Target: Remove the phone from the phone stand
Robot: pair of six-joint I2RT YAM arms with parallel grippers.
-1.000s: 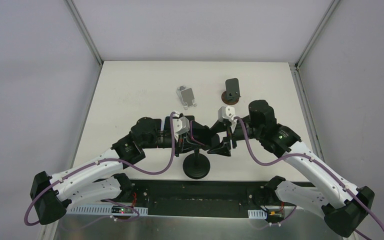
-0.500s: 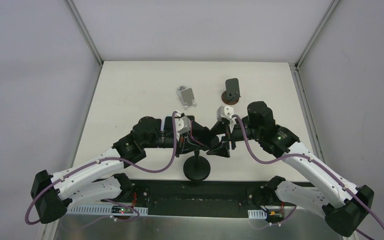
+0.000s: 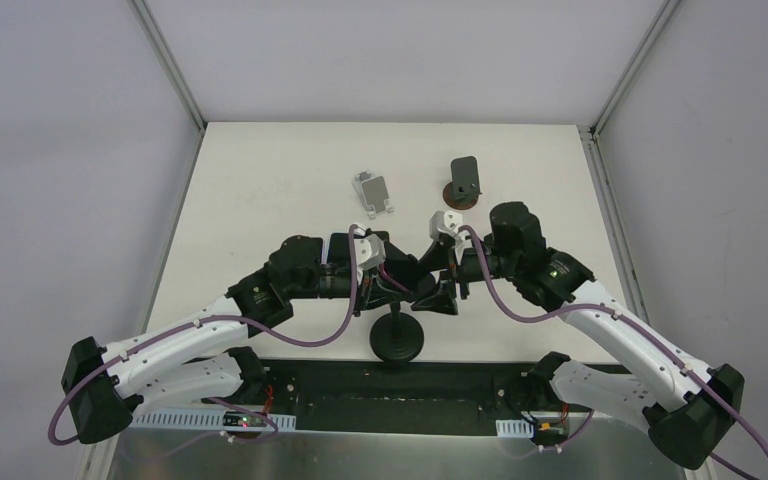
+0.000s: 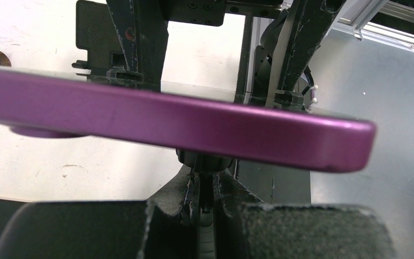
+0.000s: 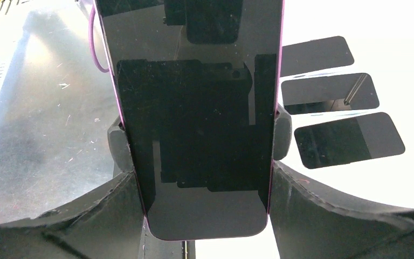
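At the centre of the top view, the right gripper [image 5: 197, 143] clamps the purple-edged phone [image 5: 194, 81] across its width. The left gripper [image 4: 205, 213] is pinched shut, apparently on the thin stem of the phone stand [image 3: 394, 340]. The phone should lift straight out, slowly, while the left arm pins the stand down.

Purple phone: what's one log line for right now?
purple dark-screened phone: on black phone stand | right jaws: shut on phone's sides | left jaws: shut on stand's stem
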